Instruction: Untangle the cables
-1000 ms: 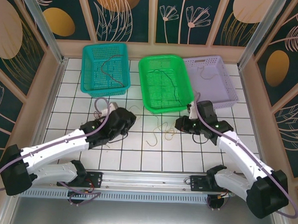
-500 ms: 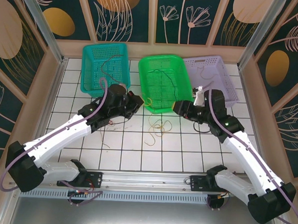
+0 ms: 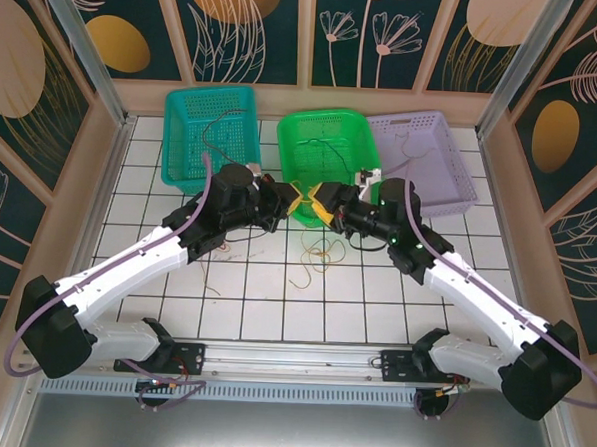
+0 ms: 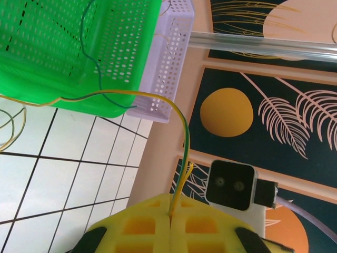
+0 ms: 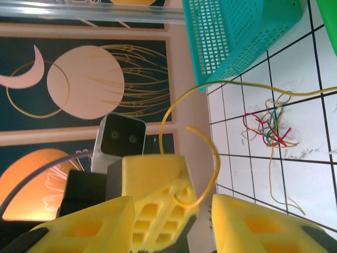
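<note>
Top external: green basket [image 3: 286, 148] holds cables [image 3: 334, 165], seemingly; left gripper [image 4: 169, 213] clamps one; right gripper [image 3: 327, 209] spread.

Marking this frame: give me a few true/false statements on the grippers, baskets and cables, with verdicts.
1. The left gripper is shut on a yellow cable. True.
2. The right gripper is shut. False: its fingers stand wide apart.
3. The green basket sits between the teal basket and the purple basket. True.
4. The multicoloured tangle of cables lies inside the teal basket. False: it lies on the table, in front of the green basket.
</note>
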You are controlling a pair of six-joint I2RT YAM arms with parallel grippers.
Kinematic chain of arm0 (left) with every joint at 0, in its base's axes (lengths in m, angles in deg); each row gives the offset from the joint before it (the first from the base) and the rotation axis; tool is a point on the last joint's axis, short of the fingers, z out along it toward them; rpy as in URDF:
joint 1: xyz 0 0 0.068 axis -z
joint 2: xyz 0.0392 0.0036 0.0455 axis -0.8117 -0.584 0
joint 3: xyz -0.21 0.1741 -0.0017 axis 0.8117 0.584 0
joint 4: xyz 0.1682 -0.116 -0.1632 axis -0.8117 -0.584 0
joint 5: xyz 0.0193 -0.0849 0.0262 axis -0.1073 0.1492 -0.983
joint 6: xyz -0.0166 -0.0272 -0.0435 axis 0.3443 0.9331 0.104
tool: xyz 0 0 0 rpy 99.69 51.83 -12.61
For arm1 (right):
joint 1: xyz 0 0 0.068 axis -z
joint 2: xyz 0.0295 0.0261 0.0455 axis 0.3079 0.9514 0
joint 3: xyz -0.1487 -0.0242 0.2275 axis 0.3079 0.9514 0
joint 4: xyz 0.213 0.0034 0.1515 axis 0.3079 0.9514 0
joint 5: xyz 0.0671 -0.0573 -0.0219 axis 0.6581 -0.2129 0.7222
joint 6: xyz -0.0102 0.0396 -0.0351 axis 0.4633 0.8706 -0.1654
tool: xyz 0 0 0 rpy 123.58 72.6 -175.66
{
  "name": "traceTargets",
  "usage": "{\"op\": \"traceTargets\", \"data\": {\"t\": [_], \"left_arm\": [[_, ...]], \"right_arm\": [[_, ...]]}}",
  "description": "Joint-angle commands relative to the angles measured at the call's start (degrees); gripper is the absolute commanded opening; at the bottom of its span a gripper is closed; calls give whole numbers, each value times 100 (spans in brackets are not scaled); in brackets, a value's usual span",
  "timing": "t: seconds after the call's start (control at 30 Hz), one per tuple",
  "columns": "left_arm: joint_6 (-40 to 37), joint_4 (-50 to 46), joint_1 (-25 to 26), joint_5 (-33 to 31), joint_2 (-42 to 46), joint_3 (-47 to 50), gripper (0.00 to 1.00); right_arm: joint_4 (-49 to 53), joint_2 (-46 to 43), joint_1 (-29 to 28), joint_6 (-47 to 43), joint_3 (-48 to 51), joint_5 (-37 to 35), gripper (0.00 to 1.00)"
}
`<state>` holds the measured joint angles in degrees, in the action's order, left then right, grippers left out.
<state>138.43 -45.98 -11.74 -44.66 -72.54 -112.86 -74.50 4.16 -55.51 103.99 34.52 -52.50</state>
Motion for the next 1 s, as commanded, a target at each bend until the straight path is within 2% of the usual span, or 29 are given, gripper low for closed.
{"op": "traceTargets", "data": {"t": [0.0, 0.37, 0.53, 0.8, 0.87, 0.97], "left_arm": [[135, 362, -16, 169, -44, 74, 0], [127, 391, -14, 327, -94, 32, 0], [110, 360, -14, 336, -94, 38, 0], [76, 338, -16, 363, -180, -30, 0], [74, 337, -15, 371, -208, -47, 0], [74, 335, -11, 373, -235, -65, 0]], "right_arm": [[-563, 115, -43, 397, -37, -155, 39], [-675, 532, 34, 177, -266, -326, 27], [-468, 485, 203, -14, -364, -339, 17], [-99, 465, 305, -211, -461, -211, 13], [-26, 446, 311, -270, -481, -253, 10], [128, 363, 326, -407, -538, -430, 1]]}}
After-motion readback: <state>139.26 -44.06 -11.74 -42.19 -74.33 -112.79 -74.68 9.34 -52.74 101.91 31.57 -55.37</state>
